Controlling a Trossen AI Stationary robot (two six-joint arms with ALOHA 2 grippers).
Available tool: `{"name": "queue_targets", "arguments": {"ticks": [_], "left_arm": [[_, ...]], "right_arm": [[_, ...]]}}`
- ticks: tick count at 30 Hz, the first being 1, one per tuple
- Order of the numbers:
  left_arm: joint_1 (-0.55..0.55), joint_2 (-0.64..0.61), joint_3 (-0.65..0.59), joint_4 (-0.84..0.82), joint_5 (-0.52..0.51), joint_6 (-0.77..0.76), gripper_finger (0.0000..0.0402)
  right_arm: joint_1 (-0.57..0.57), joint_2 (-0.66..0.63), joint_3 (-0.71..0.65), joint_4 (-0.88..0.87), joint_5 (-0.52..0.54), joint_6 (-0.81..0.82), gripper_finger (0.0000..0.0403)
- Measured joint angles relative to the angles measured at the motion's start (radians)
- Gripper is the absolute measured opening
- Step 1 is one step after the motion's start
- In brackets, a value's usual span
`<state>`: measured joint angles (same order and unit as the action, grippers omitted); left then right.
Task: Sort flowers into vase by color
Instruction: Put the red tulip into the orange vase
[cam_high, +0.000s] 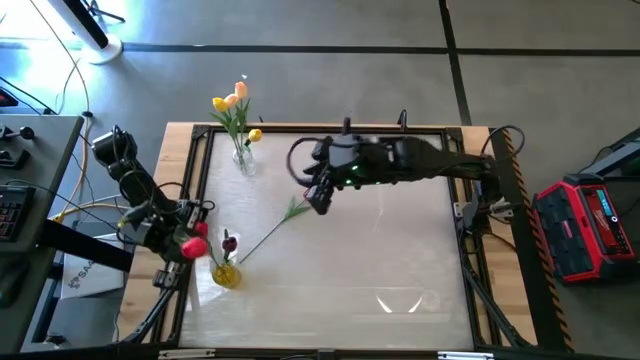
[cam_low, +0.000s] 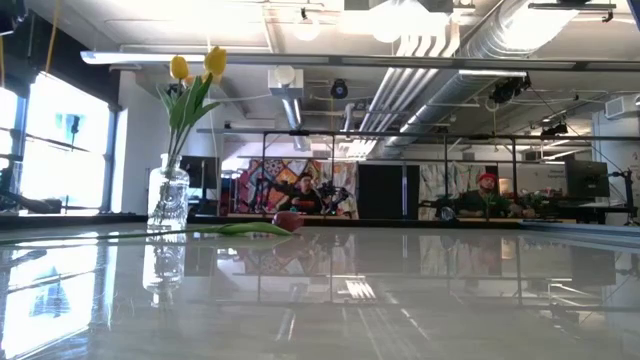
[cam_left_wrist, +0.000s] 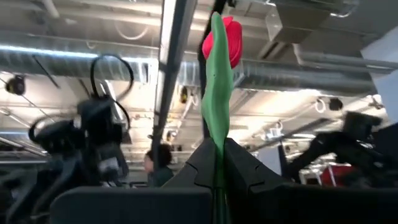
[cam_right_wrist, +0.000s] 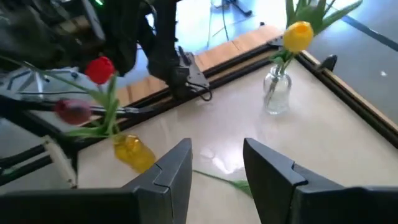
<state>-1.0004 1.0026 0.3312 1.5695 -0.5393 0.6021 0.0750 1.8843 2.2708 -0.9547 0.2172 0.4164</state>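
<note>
Glossy white, the bench (cam_high: 400, 270) is carrying two vases, and I am seeing both arms over it. My right gripper (cam_right_wrist: 214, 165) is hovering near the middle with its fingers spread, holding nothing, above the leaf end of a lone tulip (cam_high: 268, 232) lying flat on the bench, its long thin green stem running toward the yellow vase (cam_high: 226, 274). My left gripper (cam_left_wrist: 219, 163) is pressed together, pinching the stem of a red tulip (cam_left_wrist: 225, 38) just beside that yellow vase at the left edge. One dark maroon tulip (cam_high: 229, 243) is standing in the yellow vase. At the far left corner, the clear glass vase (cam_high: 243, 160) is holding yellow and peach tulips (cam_high: 232, 101); I am counting about four heads.
</note>
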Motion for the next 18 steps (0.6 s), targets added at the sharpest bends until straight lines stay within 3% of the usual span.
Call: {"name": "queue_targets", "arguments": {"ticks": [2, 11, 14, 18], "left_arm": [[0.0, -0.018, 0.01, 0.001, -0.006, 0.014, 0.0], [0.0, -0.062, 0.021, 0.0, -0.021, 0.042, 0.0], [0.0, -0.066, 0.021, 0.0, -0.034, 0.048, 0.0], [0.007, -0.065, 0.021, -0.002, -0.1, 0.072, 0.0]], "right_arm": [[0.002, 0.019, -0.031, 0.063, 0.007, -0.004, 0.0134], [0.144, 0.033, -0.206, 0.71, -0.038, -0.474, 0.0133], [0.148, 0.042, -0.254, 0.899, -0.138, -0.511, 0.0133], [0.137, 0.08, -0.278, 1.022, -0.282, -0.553, 0.0133]]}}
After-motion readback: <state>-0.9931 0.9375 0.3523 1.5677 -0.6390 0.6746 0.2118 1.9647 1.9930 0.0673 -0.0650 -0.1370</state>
